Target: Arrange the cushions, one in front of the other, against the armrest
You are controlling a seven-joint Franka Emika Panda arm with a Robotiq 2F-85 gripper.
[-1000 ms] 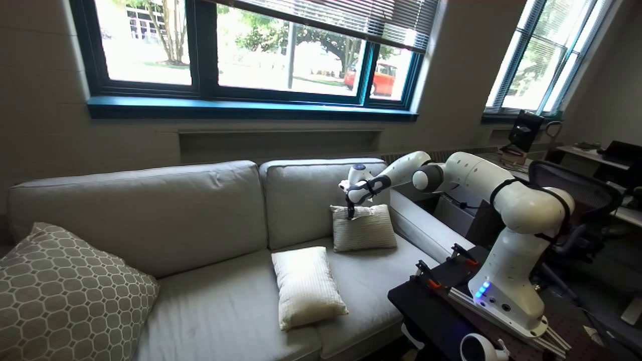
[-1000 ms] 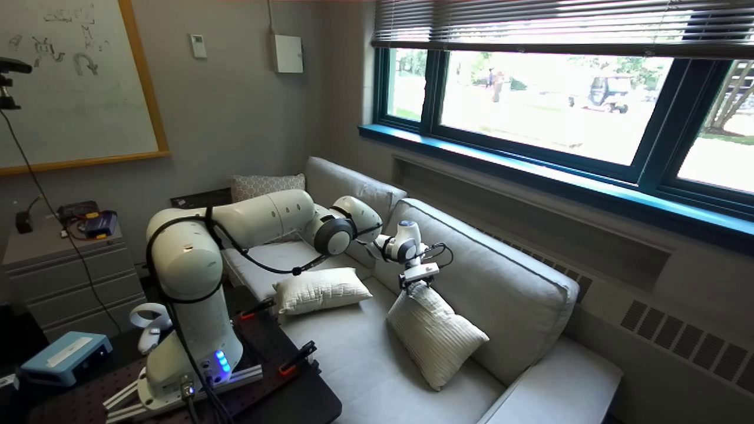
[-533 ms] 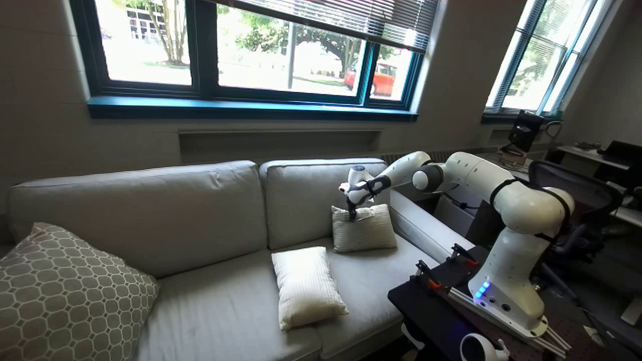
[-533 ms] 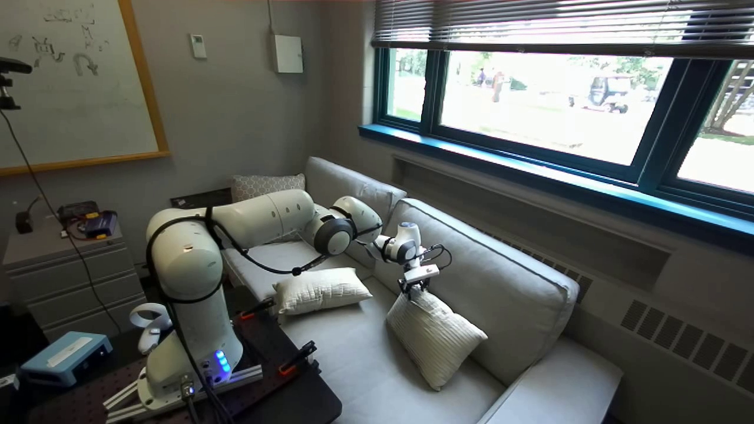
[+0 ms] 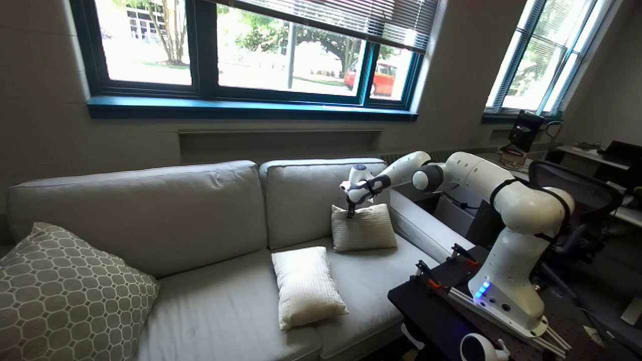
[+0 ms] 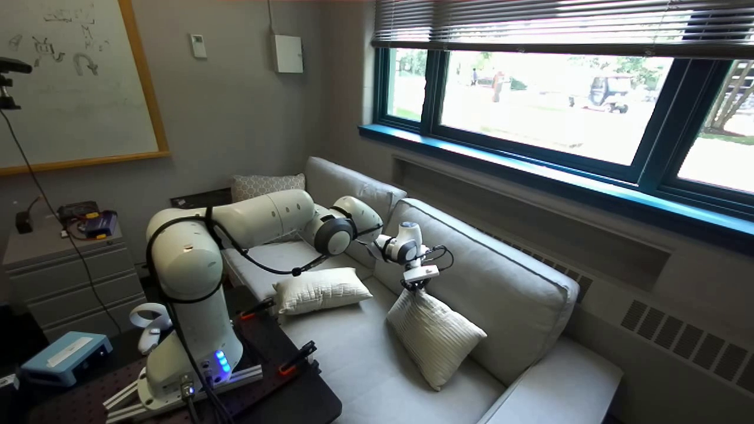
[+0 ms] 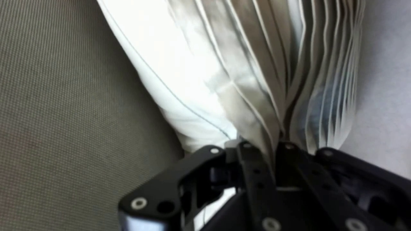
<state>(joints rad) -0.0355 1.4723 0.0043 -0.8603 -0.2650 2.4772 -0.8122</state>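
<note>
we see the end effector (image 7: 268, 147) pinching a gathered fold of the held cushion (image 6: 439, 338), its jaws drawn close together with the pleated cover squeezed between them. the wrist view suggests why a pinch suits here: the cover is slack enough to bunch into something thin, whereas the plump body would likely squeeze out of the grasp. in an exterior view the held cushion stands tilted on the seat (image 6: 356, 353), gripped near its top, with the back cushion (image 6: 500, 282) behind it; whether those two touch we cannot tell. it is near the armrest (image 6: 559, 388), yet bare seat shows between them, so we judge that it has some way to go, and probably needs turning so a broad face meets the armrest. gripping high leaves the lower edge free to hang or drag, which should help it settle upright, though it could swing or fold. the loose cushion (image 5: 307, 288) lies flat on the seat, well apart from the armrest, presumably waiting to go in front.
</note>
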